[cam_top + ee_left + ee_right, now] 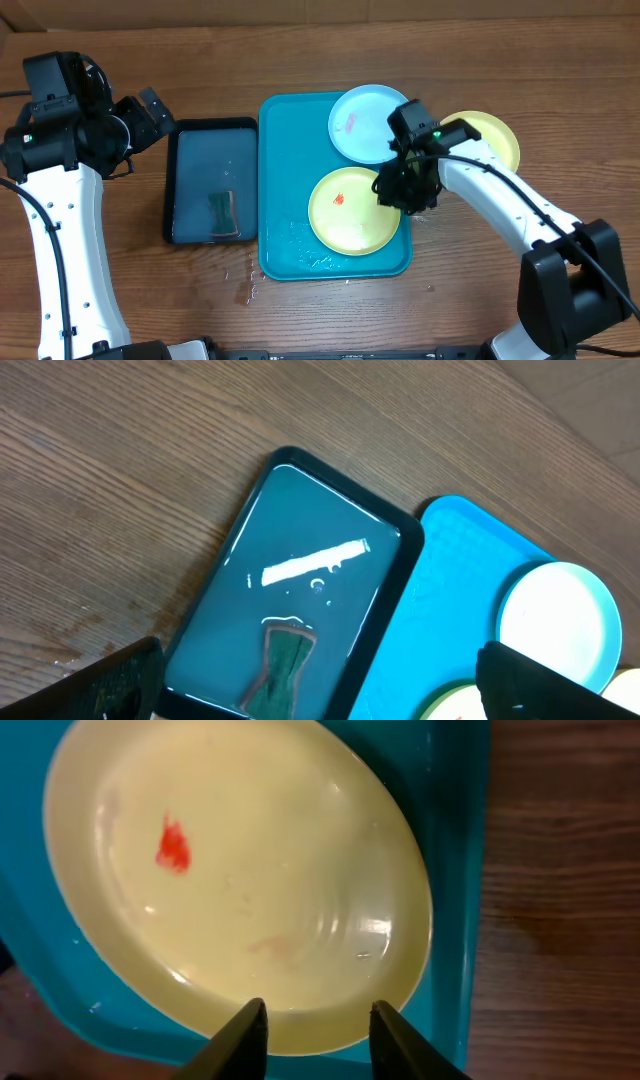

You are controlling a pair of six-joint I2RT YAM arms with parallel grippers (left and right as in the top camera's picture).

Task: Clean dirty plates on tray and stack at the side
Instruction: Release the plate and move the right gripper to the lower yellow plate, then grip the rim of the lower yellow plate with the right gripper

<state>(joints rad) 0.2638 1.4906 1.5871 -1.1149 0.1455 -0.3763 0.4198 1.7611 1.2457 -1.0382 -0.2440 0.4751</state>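
Seen from overhead, the turquoise tray (285, 180) lies at the middle of the wooden table (300, 40). 2 plates rest in it: the light blue plate (365, 122) at the tray's 1 o'clock corner, its edge lapping over the tray's far rim and a faint pink smear near its centre, and a yellow plate (350, 212) at 4 o'clock, marked with a small red smear (338, 198). A second yellow plate (490, 140) lies on the bare wood at the tray's 2 o'clock, off the tray; the right arm hides whether it touches the blue one.

The right gripper (405, 190) hangs over the 3 o'clock edge of the yellow plate (240, 880) in the tray. In the wrist view its 2 fingers (245, 1040) stand partly apart, both in front of the plate's near rim, with the rim showing in the gap and nothing pinched between them.

The left gripper (150, 110) is up at the table's 10 o'clock, fingers spread wide and holding nothing. Below it, just beside the turquoise tray at its 9 o'clock, sits a dark tray (172, 180) of shallow water with a green cloth (224, 212) at its 5 o'clock. Water drops (300, 250) speckle the turquoise tray's 6 o'clock end
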